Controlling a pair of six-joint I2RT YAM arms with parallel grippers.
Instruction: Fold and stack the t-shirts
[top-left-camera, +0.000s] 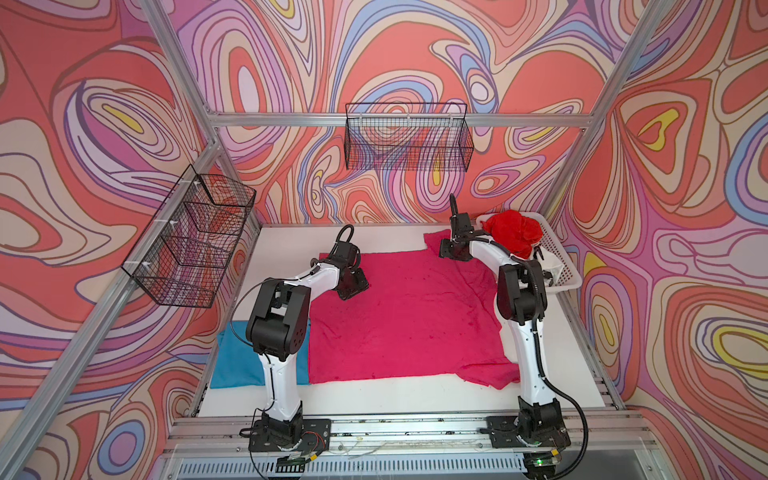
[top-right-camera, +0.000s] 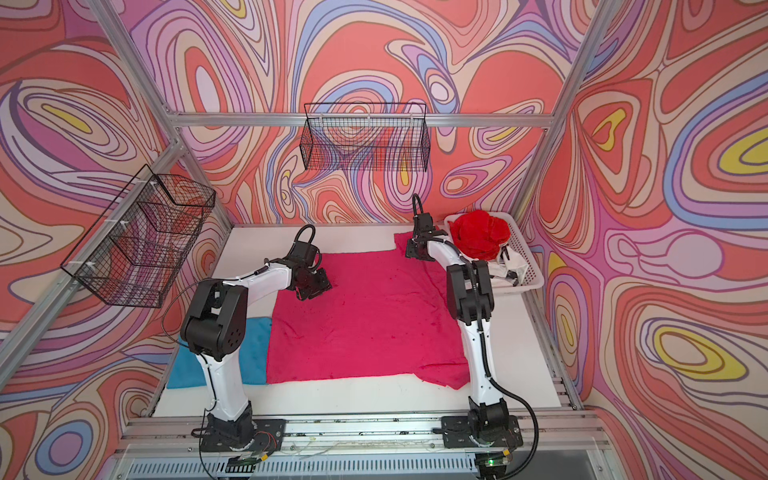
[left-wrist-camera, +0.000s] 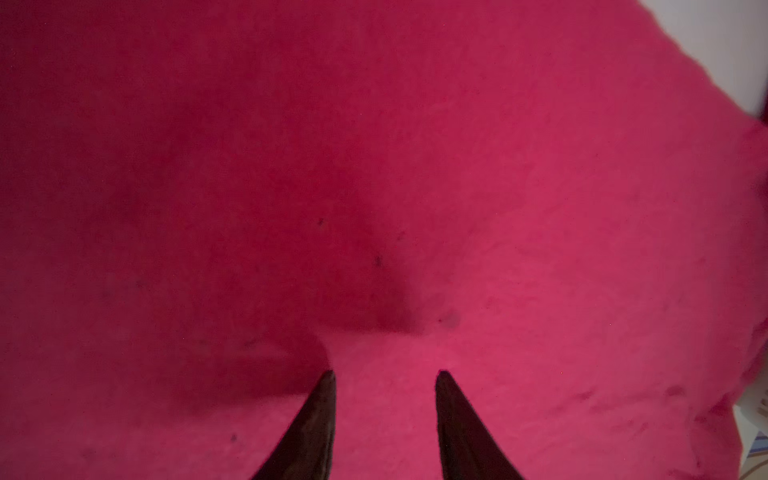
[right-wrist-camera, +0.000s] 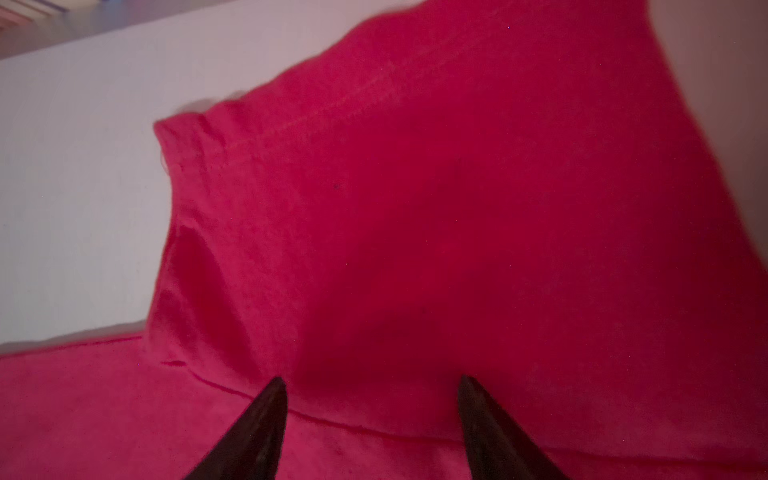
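The magenta-pink t-shirt (top-left-camera: 407, 316) lies spread flat on the white table (top-left-camera: 374, 395), filling the lower centre of both top views, with one sleeve (top-left-camera: 434, 241) reaching toward the upper right. The left gripper (top-left-camera: 353, 287) hangs over the shirt's upper left part. In the left wrist view its dark fingertips (left-wrist-camera: 324, 399) stand apart with only pink cloth between them, so it is open and holds nothing. The right gripper (top-left-camera: 452, 251) sits over that sleeve. The right wrist view shows its fingertips (right-wrist-camera: 270, 407) parted wider, either side of the seam where sleeve meets body, and it grips nothing. Whether either pair of tips touches the cloth cannot be told. The teal-blue t-shirt (top-left-camera: 235, 357) lies folded at the lower left, partly behind the left arm (top-left-camera: 282, 316) and just beside the pink one. The bright red t-shirt (top-left-camera: 513, 232) is bunched in the white plastic basket (top-left-camera: 569, 270) right of centre. It lies on a white t-shirt (top-left-camera: 550, 266) whose black marks are too small to read.
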